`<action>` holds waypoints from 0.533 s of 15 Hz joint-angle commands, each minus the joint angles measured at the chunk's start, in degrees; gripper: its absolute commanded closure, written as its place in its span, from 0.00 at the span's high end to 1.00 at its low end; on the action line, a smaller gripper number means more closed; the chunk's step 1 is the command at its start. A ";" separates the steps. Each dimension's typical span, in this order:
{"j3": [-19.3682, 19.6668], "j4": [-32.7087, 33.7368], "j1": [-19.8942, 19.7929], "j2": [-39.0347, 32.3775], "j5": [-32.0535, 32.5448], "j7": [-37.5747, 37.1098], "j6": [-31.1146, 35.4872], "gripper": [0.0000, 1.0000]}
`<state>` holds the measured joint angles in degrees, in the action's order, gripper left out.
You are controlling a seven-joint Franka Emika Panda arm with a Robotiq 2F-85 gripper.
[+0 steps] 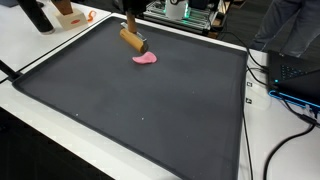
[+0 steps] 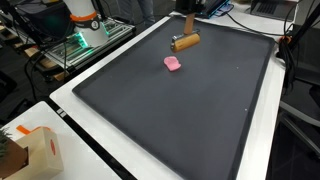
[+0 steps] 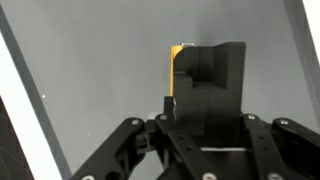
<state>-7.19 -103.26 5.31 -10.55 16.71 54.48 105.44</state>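
From my seat the gripper [image 3: 205, 100] shows at the top of both exterior views and in the wrist view. Its dark fingers run up the middle of that view, and the wooden roller [image 3: 176, 60] peeks out as an orange-brown edge right against their left side. The fingers hide the contact, but the exterior views show the jaws holding the roller by its handle.

In both exterior views the wooden roller hangs above the dark mat [image 1: 150, 110] [image 2: 180, 110], close to one edge and well away from the mat's middle. An upright piece rises from the middle of it, and that is its handle. A pink piece [image 1: 146, 60] [image 2: 173, 64] lies flat on the mat just beside the roller, not touching it, on the side toward the mat's middle.

By my count there is one wooden roller, one pink piece and one mat, plus one orange-and-white carton [image 2: 35, 150] standing off the mat on the white table [image 2: 105, 145]. Any print on the carton is too small for me to read.
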 commanded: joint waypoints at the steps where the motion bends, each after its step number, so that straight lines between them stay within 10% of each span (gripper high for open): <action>1: -1.74 -2.88 1.81 1.47 3.55 5.91 -0.65 0.23; 8: -4.40 -6.82 4.87 1.99 9.41 16.25 0.16 0.23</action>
<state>-10.94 -107.35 9.34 -10.50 23.13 66.53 105.41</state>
